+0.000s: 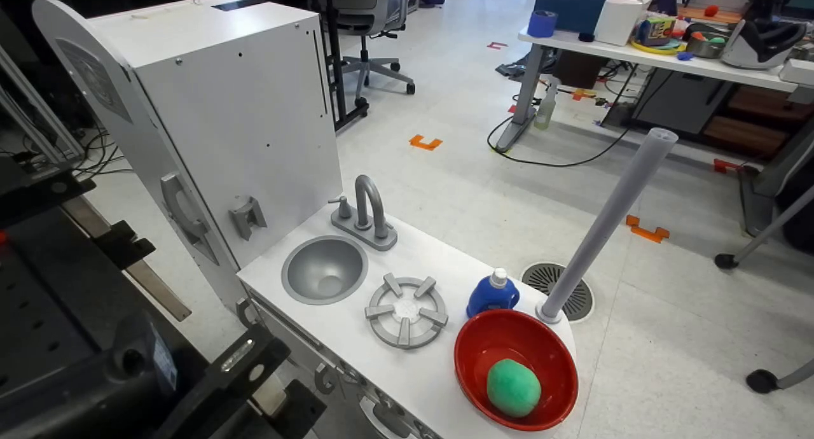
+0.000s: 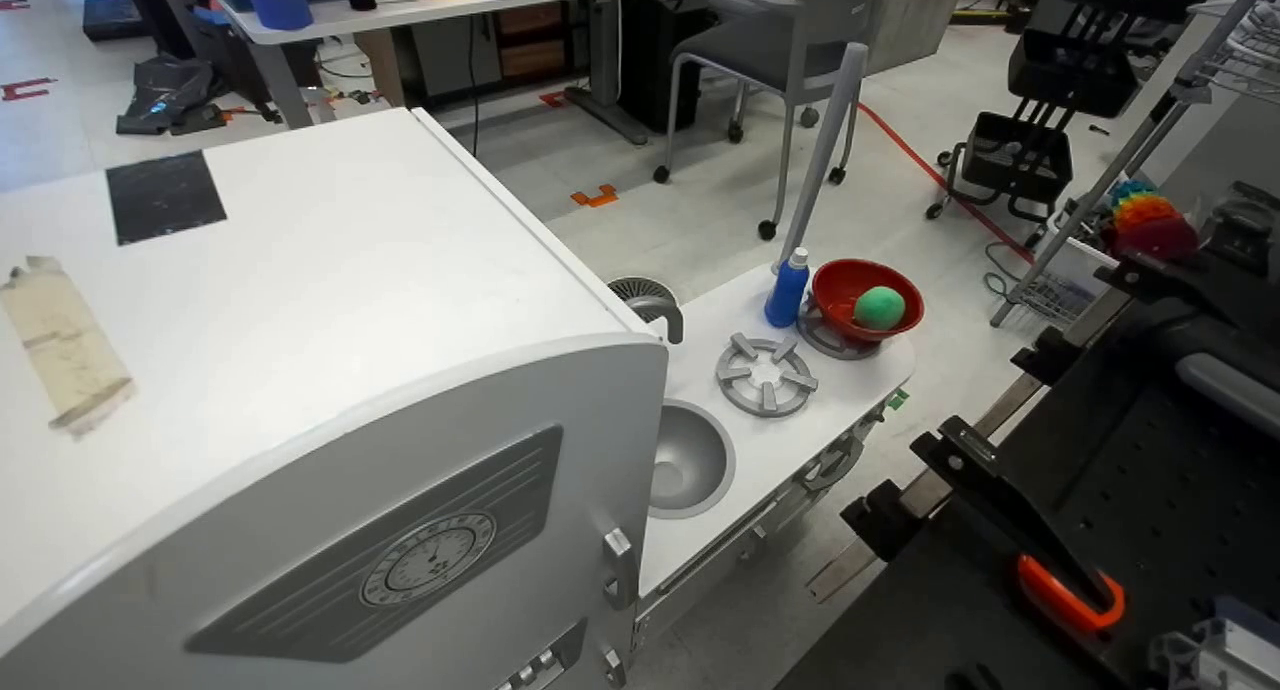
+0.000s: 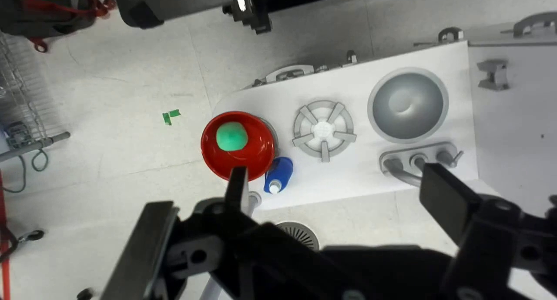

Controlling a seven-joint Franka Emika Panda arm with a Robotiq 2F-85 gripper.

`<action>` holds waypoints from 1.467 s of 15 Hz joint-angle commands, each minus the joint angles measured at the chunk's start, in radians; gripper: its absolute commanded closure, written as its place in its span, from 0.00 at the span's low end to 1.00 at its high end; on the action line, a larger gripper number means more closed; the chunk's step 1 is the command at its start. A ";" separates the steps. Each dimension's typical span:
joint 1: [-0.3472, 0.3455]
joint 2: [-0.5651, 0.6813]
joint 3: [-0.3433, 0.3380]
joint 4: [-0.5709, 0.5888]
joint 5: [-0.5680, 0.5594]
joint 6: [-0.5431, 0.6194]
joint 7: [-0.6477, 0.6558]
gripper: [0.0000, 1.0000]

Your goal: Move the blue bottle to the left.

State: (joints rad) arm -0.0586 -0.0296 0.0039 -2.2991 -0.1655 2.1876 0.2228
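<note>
The small blue bottle with a white cap stands upright on the white toy kitchen counter. It shows in both exterior views [image 1: 491, 299] [image 2: 786, 294] and in the wrist view [image 3: 282, 170]. It is right beside the red bowl [image 1: 469, 350]; whether they touch I cannot tell. The bowl also shows in the wrist view [image 3: 262, 148] and holds a green ball [image 1: 514, 388]. My gripper [image 3: 334, 171] shows only in the wrist view. Its fingers are wide apart with nothing between them. It is high above the counter, with the bottle near its left finger. The exterior views do not show the gripper.
A grey burner [image 1: 407, 312] lies beside the bottle, then a round sink [image 1: 325, 270] and a tall faucet [image 1: 374, 200]. A grey post [image 1: 610, 226] rises behind the bottle and bowl. A tall white cabinet [image 1: 235, 108] bounds the sink end. Black platforms with clamps [image 2: 985, 470] flank the counter front.
</note>
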 commanded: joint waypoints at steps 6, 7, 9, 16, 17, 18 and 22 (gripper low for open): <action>0.020 0.592 -0.054 0.423 0.076 0.225 0.121 0.00; 0.012 0.659 -0.052 0.479 0.112 0.235 0.109 0.00; 0.000 0.790 -0.053 0.595 0.174 0.235 0.100 0.00; -0.047 1.185 -0.087 0.974 0.261 0.202 0.114 0.00; -0.049 1.233 -0.104 1.021 0.263 0.203 0.130 0.00; -0.057 1.279 -0.112 1.070 0.268 0.200 0.136 0.00; -0.088 1.441 -0.137 1.255 0.274 0.164 0.175 0.00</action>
State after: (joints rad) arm -0.1308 1.2825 -0.1156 -1.2326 0.0788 2.4198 0.3692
